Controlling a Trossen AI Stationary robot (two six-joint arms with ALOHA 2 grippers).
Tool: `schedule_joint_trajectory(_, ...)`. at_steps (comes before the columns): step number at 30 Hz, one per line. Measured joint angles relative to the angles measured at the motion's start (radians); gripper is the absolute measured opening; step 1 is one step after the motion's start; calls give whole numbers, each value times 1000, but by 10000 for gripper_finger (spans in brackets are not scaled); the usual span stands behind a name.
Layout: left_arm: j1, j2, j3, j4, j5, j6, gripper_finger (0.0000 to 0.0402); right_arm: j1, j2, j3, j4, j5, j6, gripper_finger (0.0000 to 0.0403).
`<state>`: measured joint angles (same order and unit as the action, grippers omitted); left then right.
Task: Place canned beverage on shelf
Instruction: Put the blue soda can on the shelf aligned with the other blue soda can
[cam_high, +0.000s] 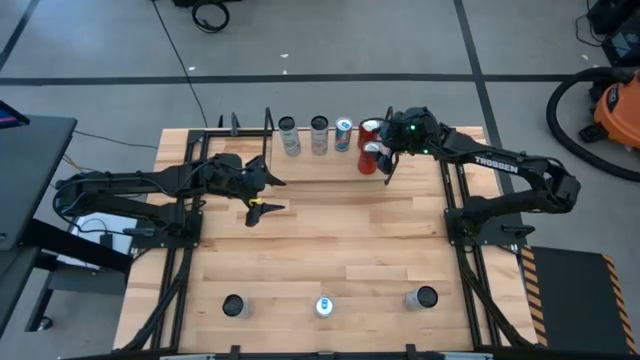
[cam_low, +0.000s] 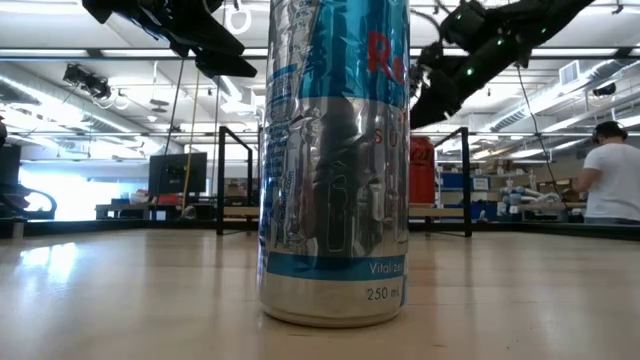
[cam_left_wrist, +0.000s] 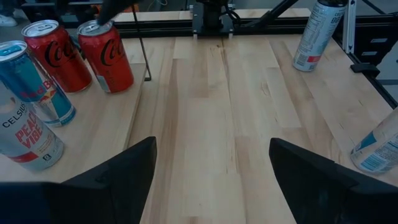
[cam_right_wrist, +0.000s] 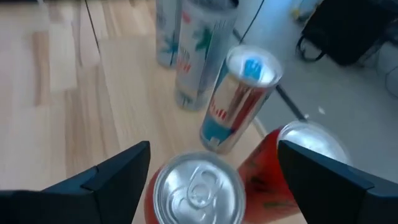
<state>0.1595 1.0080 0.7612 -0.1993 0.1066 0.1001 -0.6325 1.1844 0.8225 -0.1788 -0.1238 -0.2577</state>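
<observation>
Over the shelf (cam_high: 250, 165) at the bench's far edge, right gripper (cam_right_wrist: 208, 180) hung above a red cola can (cam_high: 373, 158), fingers released wide, grasping nothing. Can stood upright beside another red can (cam_high: 370, 129), touching or nearly so. Best move: lift straight up, no sideways drift. Left gripper (cam_high: 262, 193) waited mid-bench, fingers apart, empty.
</observation>
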Motion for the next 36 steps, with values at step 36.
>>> schedule_joint_trajectory(36, 0, 0, 0, 1, 0, -1, 314, 561, 66, 2, 193, -470, -56, 348)
